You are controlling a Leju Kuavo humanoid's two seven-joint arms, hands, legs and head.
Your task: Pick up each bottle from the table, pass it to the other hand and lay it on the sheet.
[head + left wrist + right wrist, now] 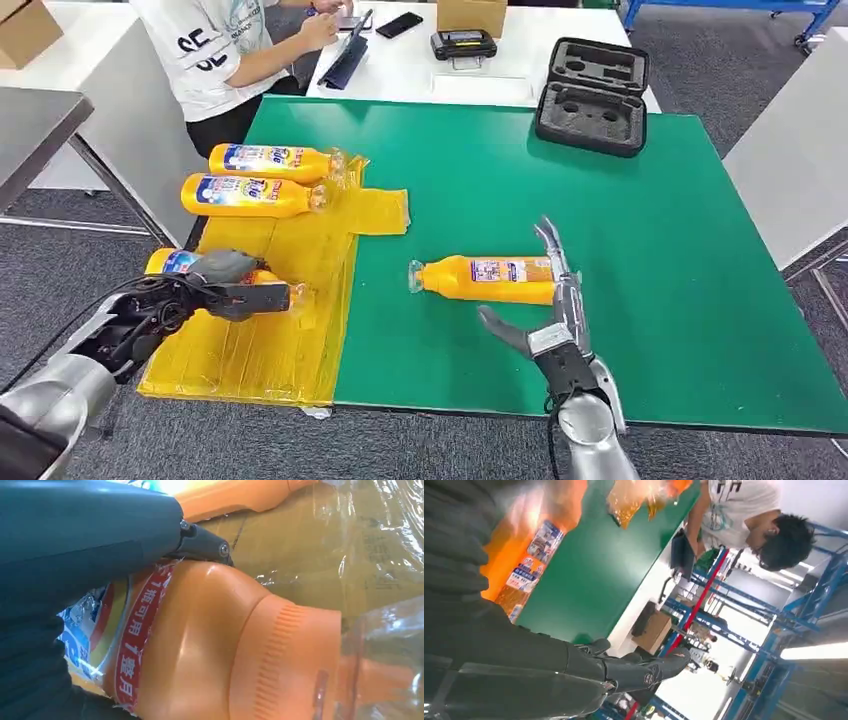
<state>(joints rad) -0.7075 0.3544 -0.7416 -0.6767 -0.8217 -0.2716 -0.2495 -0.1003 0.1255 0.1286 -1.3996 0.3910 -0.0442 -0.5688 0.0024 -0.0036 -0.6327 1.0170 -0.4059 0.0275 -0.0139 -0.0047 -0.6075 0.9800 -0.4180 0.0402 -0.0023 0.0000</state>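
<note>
Orange bottles lie in several places on my green tabletop (620,250). Two of them rest side by side at the far end of the yellow sheet (290,330), which covers the left side of the tabletop: the farthest bottle (272,160) and the second bottle (250,195), both on their sides with the clear caps pointing to the right.

My left robot hand (225,285) is over the near part of the sheet and grasps a third bottle (170,262). In the left wrist view my dark fingers (90,535) wrap over its labelled body, and the ribbed orange shoulder and clear cap stick out past the grasp (the crinkled sheet shows just beyond the cap). I cannot tell if this bottle already touches the sheet or is just above it.

One more bottle, the last bottle (490,278), lies on its side on the bare green surface, to the right of the sheet and apart from it, cap toward the sheet. My right robot hand (550,310) is above its base end with the fingers spread apart and holding nothing; one long finger reaches past the bottle's bottom and the thumb points left on the near side of the bottle. Whether a finger touches the bottle I cannot tell.

At the far edge of the tabletop an open black case (592,95) stands, and behind it a person (235,50) in a white shirt sits at a white table (420,65).
</note>
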